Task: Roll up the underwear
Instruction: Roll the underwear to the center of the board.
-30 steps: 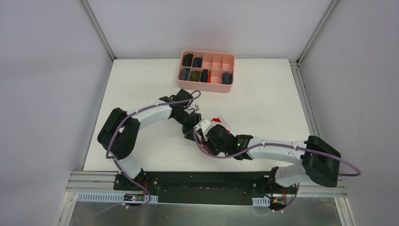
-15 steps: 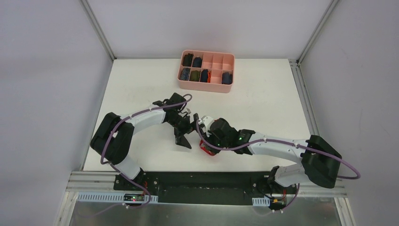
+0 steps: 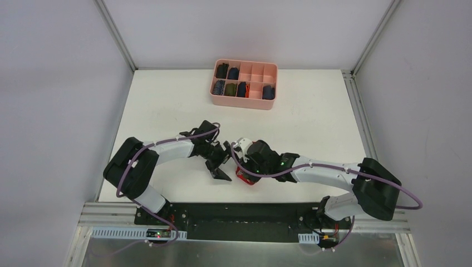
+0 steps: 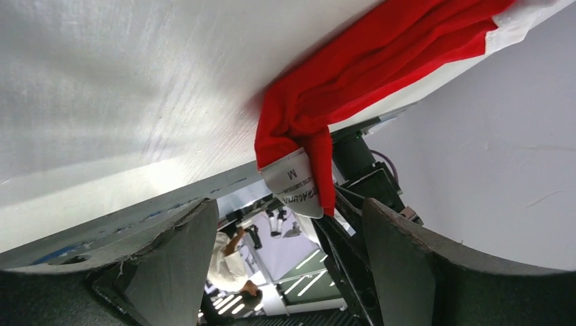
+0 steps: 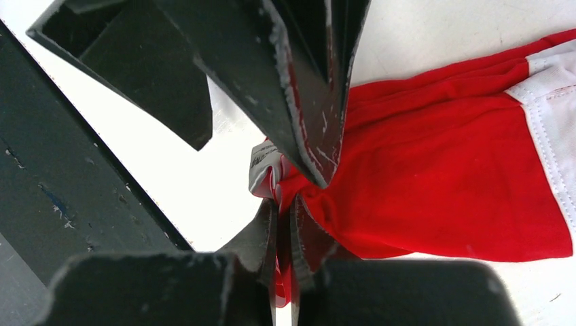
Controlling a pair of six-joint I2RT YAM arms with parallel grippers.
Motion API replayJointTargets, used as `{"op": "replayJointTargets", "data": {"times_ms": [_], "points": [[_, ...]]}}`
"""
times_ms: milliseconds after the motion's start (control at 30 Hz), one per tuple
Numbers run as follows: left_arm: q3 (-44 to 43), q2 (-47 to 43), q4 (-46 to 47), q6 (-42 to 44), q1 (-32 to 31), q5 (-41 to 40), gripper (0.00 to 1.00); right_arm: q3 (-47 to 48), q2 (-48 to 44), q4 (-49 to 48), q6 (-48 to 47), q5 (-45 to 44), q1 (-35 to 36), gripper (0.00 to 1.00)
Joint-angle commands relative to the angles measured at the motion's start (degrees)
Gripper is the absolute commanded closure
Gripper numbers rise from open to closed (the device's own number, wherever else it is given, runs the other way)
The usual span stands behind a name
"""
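Observation:
The underwear (image 3: 244, 178) is bright red cloth with a white band, lying on the white table near the front edge. In the right wrist view it (image 5: 441, 176) spreads to the right, with its white band at the far right. My right gripper (image 3: 243, 173) is shut on a bunched corner of it (image 5: 285, 204). My left gripper (image 3: 220, 168) is open and empty just left of the cloth. In the left wrist view its gripper (image 4: 289, 210) frames the red cloth (image 4: 380, 61) and a grey size label (image 4: 295, 183) hanging off the corner, without touching them.
A pink divided tray (image 3: 244, 101) stands at the back of the table with several dark rolled garments in it. The table's near edge and the metal rail (image 3: 245, 214) lie close to both grippers. The left gripper's fingers (image 5: 204, 75) crowd the right wrist view.
The right gripper still holds the red underwear in the same place. The left gripper has opened wider, staying right beside the cloth.

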State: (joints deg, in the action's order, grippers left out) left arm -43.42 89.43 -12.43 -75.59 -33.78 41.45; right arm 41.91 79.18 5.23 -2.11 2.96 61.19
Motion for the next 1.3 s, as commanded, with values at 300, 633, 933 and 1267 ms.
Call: {"op": "replayJointTargets", "data": {"times_ms": [300,633,933,1267], "points": [[0.7,1.8,10.2,-9.5,-3.7,-0.1,0.38,4.8,2.6,-0.6,0.2,0.9,-0.1,1.0],[6.4,-3.9,10.6,-14.9,-3.7,-6.9,0.42,4.5,2.8,-0.6,0.1,0.9,-0.1,1.0],[8.7,-6.1,16.3,-17.6,-3.6,-7.8,0.47,4.6,3.1,-0.3,-0.3,1.3,-0.1,1.0],[7.9,-3.9,17.0,-17.2,-3.6,-5.4,0.58,4.9,3.2,-0.4,-0.2,1.6,-0.1,1.0]]}}
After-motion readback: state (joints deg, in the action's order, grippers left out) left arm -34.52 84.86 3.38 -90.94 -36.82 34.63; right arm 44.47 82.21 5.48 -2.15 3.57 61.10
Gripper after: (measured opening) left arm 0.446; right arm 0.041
